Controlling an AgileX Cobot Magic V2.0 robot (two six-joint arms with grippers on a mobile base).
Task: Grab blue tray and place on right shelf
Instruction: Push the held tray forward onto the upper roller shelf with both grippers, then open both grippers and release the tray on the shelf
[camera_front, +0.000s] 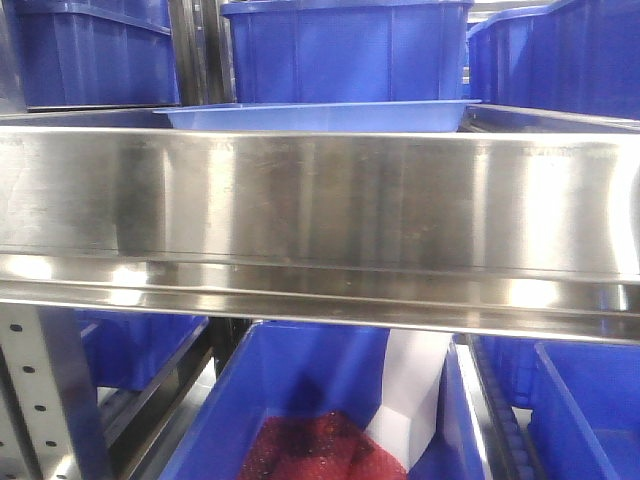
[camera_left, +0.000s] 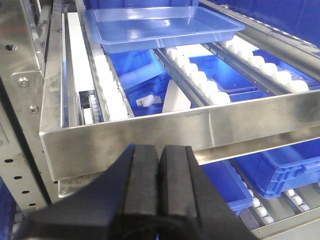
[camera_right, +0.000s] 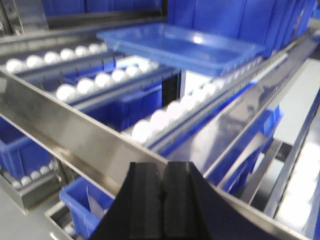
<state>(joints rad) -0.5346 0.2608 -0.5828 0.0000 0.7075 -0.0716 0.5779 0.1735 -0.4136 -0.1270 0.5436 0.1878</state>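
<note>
- The left gripper (camera_left: 159, 172) shows at the bottom of its wrist view with its two black fingers pressed flat together, no gap between them and nothing held.
- The right gripper (camera_right: 162, 192) sits likewise at the bottom of its wrist view, fingers closed against each other and empty.
- Both grippers hang just in front of the right shelf (camera_left: 150, 131), on the near side of its broad, shiny steel front rail (camera_front: 320, 200), apart from it.
- Behind the rail, rows of white rollers (camera_left: 202, 82) run back in steel tracks from the front edge toward the rear of the shelf.
- The blue tray (camera_left: 160, 25) rests on these rollers toward the back of the shelf, well apart from both grippers; it lies level and looks empty, its rolled rim catching the light.
- In the front view the tray's (camera_front: 320, 117) rim just clears the top of the rail, near the middle of the shelf's width.
- In the right wrist view, which is blurred, the tray (camera_right: 182, 45) appears to sit just in front of the dark blue bins (camera_right: 235, 20) at the rear edge.
- Below the shelf, a deeper blue bin (camera_front: 300, 410) holds something red (camera_front: 320, 450) and a white sheet (camera_front: 415, 385).
</note>
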